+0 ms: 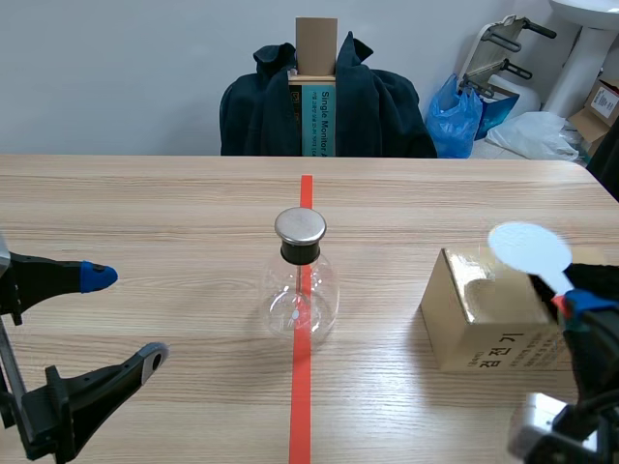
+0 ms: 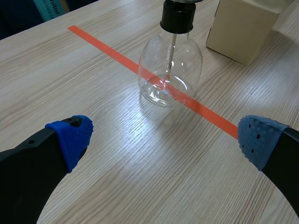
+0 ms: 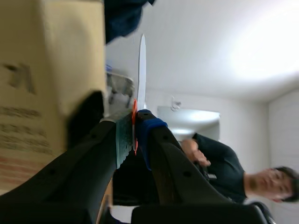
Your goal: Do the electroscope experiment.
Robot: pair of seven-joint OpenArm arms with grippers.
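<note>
The electroscope [image 1: 301, 280] is a clear glass flask with a black stopper and a round metal cap, standing on the red tape line mid-table; in the left wrist view the flask [image 2: 170, 70] is ahead of my open left gripper [image 2: 166, 135], a thin rod visible inside it. My left gripper [image 1: 121, 319] stays low at the left, well apart from the flask. My right gripper [image 1: 571, 307] at the lower right is shut on the red-and-white handle of a white round paddle [image 1: 529, 249], held above the cardboard box. The right wrist view shows the paddle [image 3: 141, 70] edge-on between the pads.
A tan cardboard box [image 1: 488, 314] sits right of the flask, under the paddle; it fills the side of the right wrist view as box [image 3: 46, 70]. A chair draped with dark jackets [image 1: 324, 101] stands beyond the far table edge. A person [image 3: 219, 163] appears behind in the right wrist view.
</note>
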